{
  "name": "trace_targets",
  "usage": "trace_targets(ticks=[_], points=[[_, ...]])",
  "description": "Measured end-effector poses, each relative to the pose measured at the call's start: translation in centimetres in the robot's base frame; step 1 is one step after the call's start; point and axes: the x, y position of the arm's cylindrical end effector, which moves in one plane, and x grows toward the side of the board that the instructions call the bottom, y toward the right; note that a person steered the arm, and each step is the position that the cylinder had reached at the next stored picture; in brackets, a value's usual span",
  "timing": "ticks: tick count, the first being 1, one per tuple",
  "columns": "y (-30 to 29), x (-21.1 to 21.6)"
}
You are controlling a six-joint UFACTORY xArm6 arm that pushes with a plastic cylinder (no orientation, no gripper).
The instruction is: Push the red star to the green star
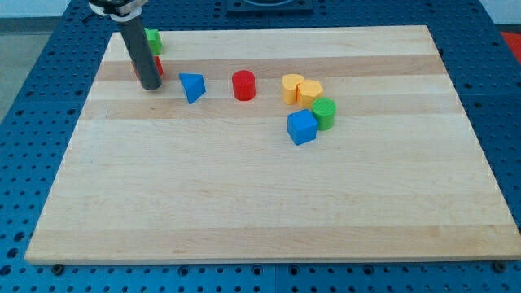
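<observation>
My tip (151,85) rests on the board at the view's upper left. The red star (158,67) is mostly hidden behind the rod, just above the tip and touching it or nearly so. The green star (152,38) lies a little farther up, at the board's top edge, partly hidden by the rod. The red star sits just below the green star, with a small gap or none between them; the rod hides that spot.
A blue triangular block (192,86) lies right of the tip. A red cylinder (243,85), two yellow blocks (292,87) (310,92), a green cylinder (324,113) and a blue cube (301,127) lie toward the board's middle right. The wooden board (260,203) ends at blue perforated table.
</observation>
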Motion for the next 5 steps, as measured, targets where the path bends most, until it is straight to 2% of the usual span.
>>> trace_targets(ticks=[1,3,5], points=[[1.2,-1.1],[-1.7,-3.0],[-2.4,-0.1]])
